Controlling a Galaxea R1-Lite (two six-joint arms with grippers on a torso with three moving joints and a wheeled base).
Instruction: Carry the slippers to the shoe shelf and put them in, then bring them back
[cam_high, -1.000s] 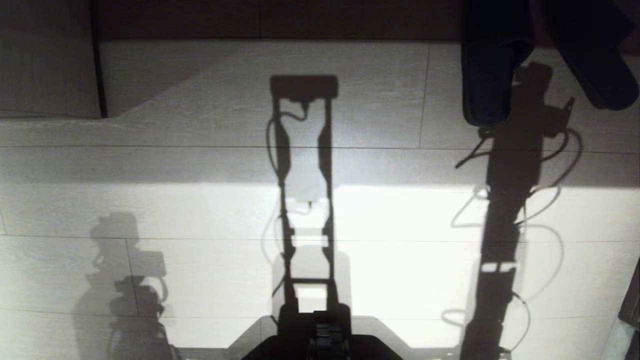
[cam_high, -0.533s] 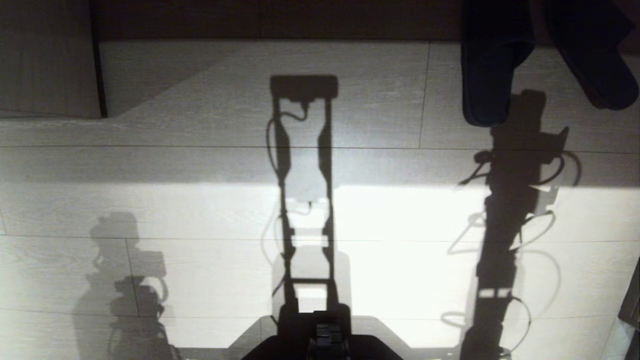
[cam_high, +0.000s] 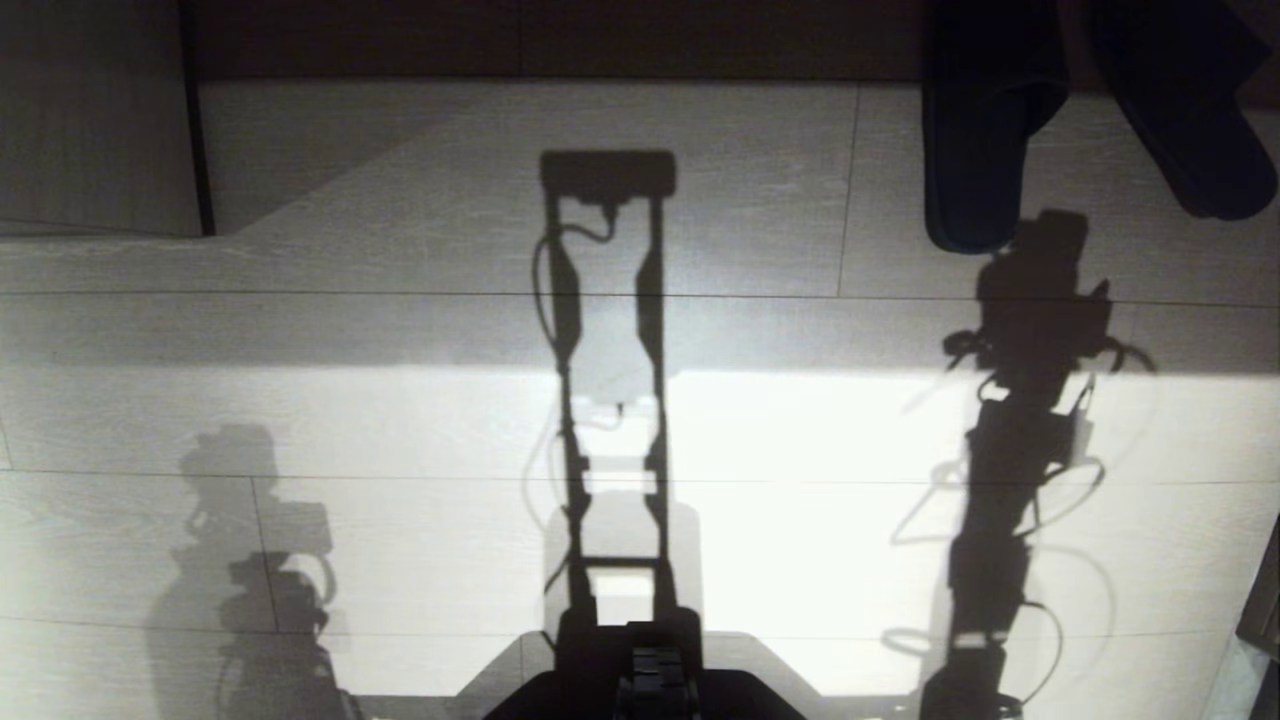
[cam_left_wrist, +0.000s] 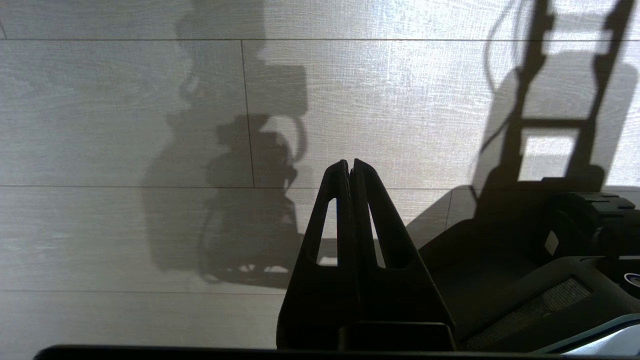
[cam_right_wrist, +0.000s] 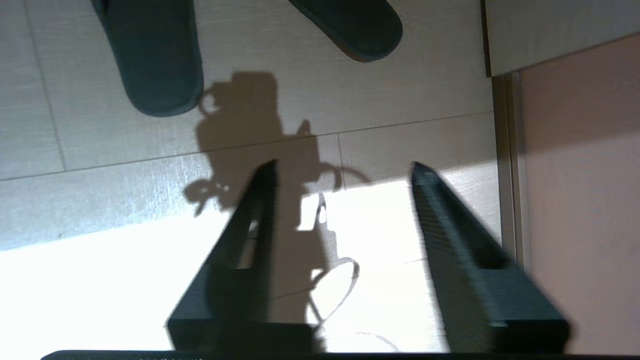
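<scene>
Your left gripper (cam_left_wrist: 350, 167) is hanging parked over the pale floor (cam_high: 400, 420) at the near left, jaws pressed together. At the far right, the slippers (cam_high: 975, 150) are lying side by side, apart, on the floor. Your right gripper (cam_right_wrist: 345, 172) is hovering near them, jaws standing apart around nothing, its shadow (cam_high: 1030, 300) falling just beside the left slipper.

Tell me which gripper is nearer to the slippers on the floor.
Right. The right gripper hangs open just short of the slippers, empty. The left gripper is shut, parked over bare floor beside the base, no slippers near.
</scene>
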